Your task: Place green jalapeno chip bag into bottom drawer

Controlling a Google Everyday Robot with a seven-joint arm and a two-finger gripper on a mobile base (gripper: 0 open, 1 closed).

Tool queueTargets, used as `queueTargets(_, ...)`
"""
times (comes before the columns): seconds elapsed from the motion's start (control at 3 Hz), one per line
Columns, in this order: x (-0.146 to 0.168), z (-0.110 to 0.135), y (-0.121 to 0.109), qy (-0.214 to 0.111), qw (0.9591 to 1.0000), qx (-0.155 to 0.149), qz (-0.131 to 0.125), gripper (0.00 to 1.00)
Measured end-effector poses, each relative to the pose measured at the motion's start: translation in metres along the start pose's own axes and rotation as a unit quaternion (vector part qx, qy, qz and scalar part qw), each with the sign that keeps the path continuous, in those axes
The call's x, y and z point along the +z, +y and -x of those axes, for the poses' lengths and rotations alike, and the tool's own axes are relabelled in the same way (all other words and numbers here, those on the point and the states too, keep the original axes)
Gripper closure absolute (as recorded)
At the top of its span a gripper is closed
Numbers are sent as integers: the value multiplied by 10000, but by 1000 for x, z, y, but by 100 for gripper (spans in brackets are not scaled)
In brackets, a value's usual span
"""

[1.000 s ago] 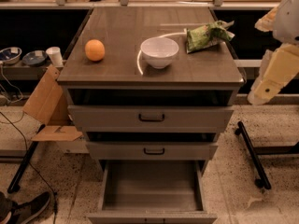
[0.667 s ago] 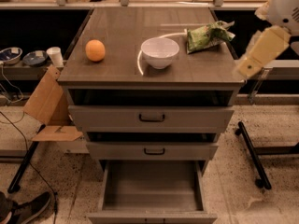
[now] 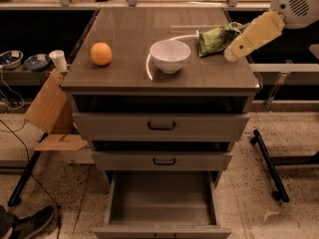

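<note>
The green jalapeno chip bag (image 3: 215, 38) lies on the cabinet top (image 3: 124, 29), at the right rear, just right of the white bowl (image 3: 170, 55). My gripper (image 3: 230, 53) is at the end of the pale yellow arm that comes in from the upper right. It sits over the cabinet's right edge, close to the bag's right end and partly in front of it. The bottom drawer (image 3: 162, 199) is pulled open and its flat floor is bare. The two upper drawers with black handles are closed.
An orange (image 3: 101, 53) sits at the left of the cabinet top. A cardboard box (image 3: 49, 109) leans on the cabinet's left side. A cup (image 3: 58, 60) and bowls (image 3: 10, 59) stand on a low shelf at left. A black wheeled leg (image 3: 267, 163) lies at the right.
My arm has swung to the left, from beside the cabinet's right edge to over the top next to the chip bag. The bag, bowl and orange have not moved.
</note>
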State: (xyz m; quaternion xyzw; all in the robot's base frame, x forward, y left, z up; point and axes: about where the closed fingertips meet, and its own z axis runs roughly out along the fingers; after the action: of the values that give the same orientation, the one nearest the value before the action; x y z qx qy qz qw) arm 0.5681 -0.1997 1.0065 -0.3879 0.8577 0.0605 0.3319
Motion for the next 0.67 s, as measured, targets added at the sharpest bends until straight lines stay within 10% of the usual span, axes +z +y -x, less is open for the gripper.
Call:
queueTargets(0.33,6,4,1,-83,10000,20,36,0)
queueTargets(0.67,40,1,-12,-362,9947,961,-6,0)
